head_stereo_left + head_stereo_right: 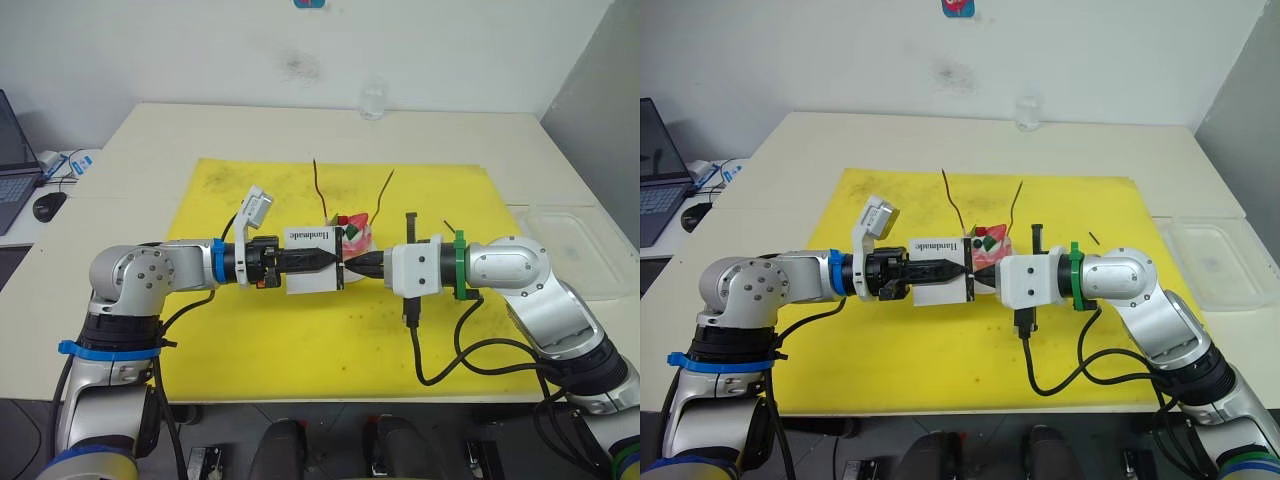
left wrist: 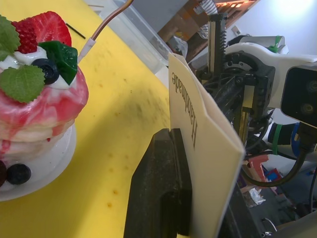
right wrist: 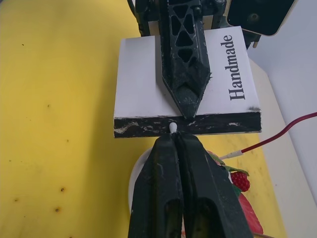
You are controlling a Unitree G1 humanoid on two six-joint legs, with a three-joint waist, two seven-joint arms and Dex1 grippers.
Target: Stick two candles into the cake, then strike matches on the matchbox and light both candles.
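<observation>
My left gripper (image 1: pixel 335 261) is shut on the white matchbox (image 1: pixel 310 262), holding it well above the yellow mat with its dark edge (image 3: pixel 188 126) facing the right gripper. My right gripper (image 3: pixel 174 140) is shut on a match, whose white tip (image 3: pixel 173 127) touches that dark edge. Right behind both grippers sits the pink cake (image 1: pixel 356 236) on its white plate (image 2: pixel 47 166). Two candles stand in it: a dark red one (image 1: pixel 321 188) and a paler one (image 1: pixel 383 195). Another match (image 1: pixel 450 227) lies on the mat to the right of the cake.
The yellow mat (image 1: pixel 300 340) covers the middle of the beige table. A clear glass (image 1: pixel 373 100) stands at the far edge. A clear plastic tray (image 1: pixel 570 250) lies at the right. A laptop (image 1: pixel 10 170) and a mouse (image 1: pixel 48 205) sit off to the left.
</observation>
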